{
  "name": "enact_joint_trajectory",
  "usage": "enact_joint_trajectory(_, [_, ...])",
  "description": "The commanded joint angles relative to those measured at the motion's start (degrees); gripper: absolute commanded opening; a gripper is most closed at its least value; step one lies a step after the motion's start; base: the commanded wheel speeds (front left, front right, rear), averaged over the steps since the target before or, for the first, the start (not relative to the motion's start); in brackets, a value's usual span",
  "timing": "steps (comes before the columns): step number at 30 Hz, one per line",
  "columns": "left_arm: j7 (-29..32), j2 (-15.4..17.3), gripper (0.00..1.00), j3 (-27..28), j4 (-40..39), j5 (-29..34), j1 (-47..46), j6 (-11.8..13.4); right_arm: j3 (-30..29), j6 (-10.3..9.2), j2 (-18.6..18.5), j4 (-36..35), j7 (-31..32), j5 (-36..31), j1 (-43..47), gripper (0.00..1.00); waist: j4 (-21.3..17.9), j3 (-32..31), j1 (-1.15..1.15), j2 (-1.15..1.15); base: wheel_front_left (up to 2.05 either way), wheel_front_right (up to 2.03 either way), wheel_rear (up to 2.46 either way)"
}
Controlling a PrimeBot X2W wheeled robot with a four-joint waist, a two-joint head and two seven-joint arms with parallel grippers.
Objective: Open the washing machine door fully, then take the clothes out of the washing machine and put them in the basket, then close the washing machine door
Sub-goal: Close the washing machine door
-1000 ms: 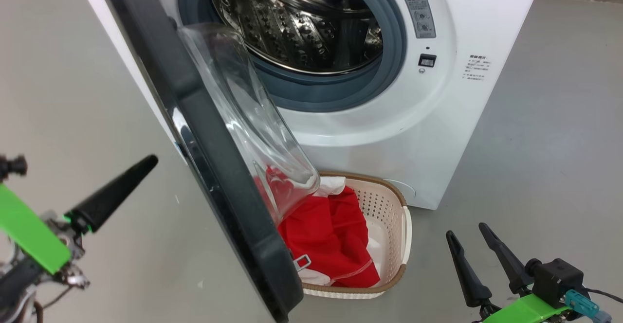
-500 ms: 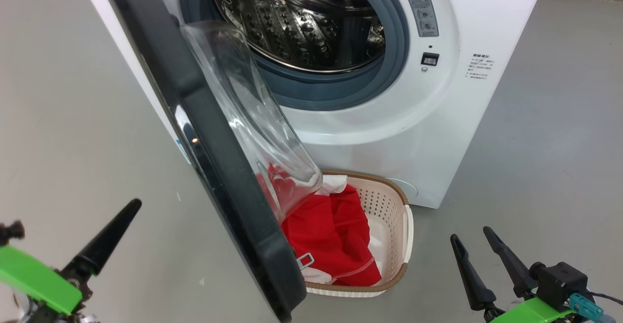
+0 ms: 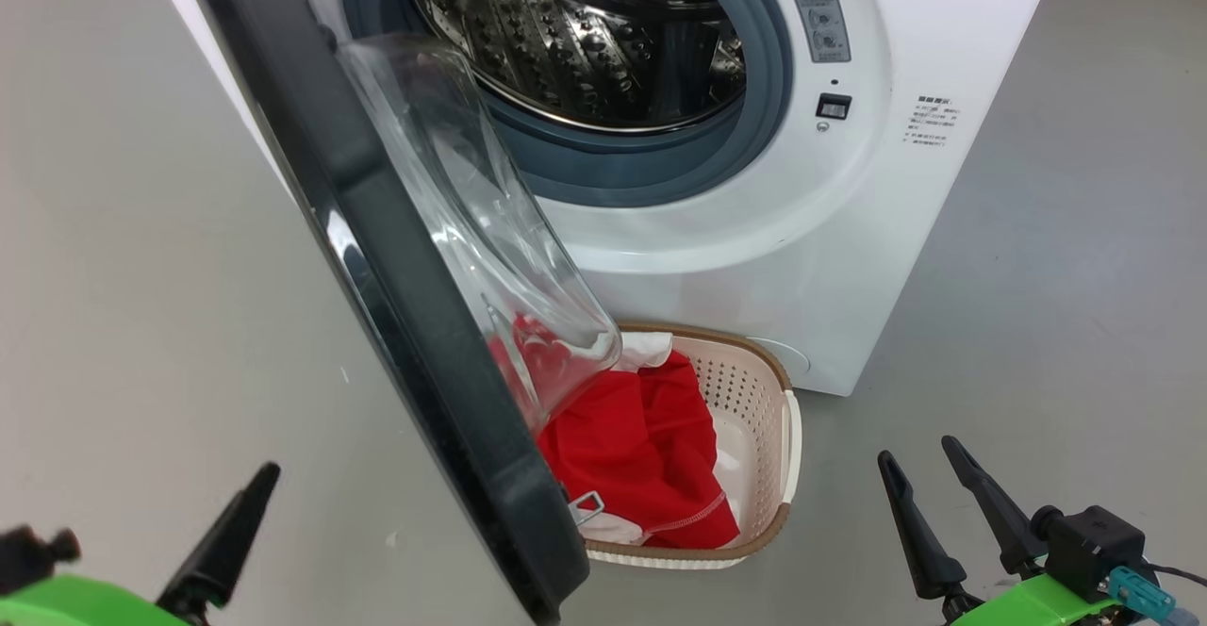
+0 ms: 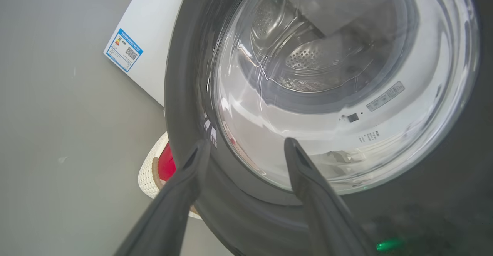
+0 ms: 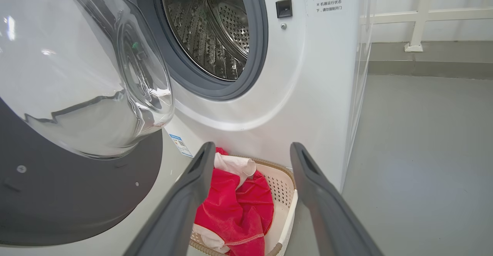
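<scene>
The washer door stands open, perhaps not fully. Red clothes lie in the basket below it. Left tool and right tool gape wide, empty.

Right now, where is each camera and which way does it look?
Head view: up on the head, looking down at the open washing machine, its door, the basket; one dark finger low left, right gripper low right.
Left wrist view: on the left arm, facing the door's outer side; left gripper fingers spread.
Right wrist view: on the right arm, facing the drum and red clothes; its fingers spread.
Shared: head and right wrist both show clothes in the basket.
</scene>
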Motion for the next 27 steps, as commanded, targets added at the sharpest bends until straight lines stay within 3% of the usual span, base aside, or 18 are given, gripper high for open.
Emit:
enact_joint_trajectory(1, [-2.57, 2.01, 1.00, 0.98, 0.01, 1.20, -0.52, -0.37, 1.09, 0.36, -0.83, -1.50, -0.37, -0.41, -0.52, 1.00, -0.03, 0.06, 0.00, 0.00, 0.00, 0.00, 0.00])
enact_joint_trajectory(20, [-21.20, 1.28, 1.00, -11.62, 11.73, 6.68, -0.74, -0.37, 1.30, 0.36, -1.31, -1.27, -0.37, -0.32, -1.08, 1.00, 0.43, 0.52, 0.00, 0.00, 0.00, 0.00, 0.00])
enact_joint_trajectory(24, [-22.53, -0.23, 1.00, -11.66, 15.10, 11.42, -1.99, -0.37, 1.42, 0.36, -1.40, -1.15, -0.37, -0.27, -1.28, 1.00, 0.64, 0.74, 0.00, 0.00, 0.00, 0.00, 0.00])
enact_joint_trajectory(27, [-22.58, -2.64, 1.00, -7.17, 16.05, 17.11, -2.39, -0.37, 1.33, 0.36, -1.34, -1.23, -0.37, -0.38, -1.27, 1.00, 0.76, 0.83, 0.00, 0.00, 0.00, 0.00, 0.00])
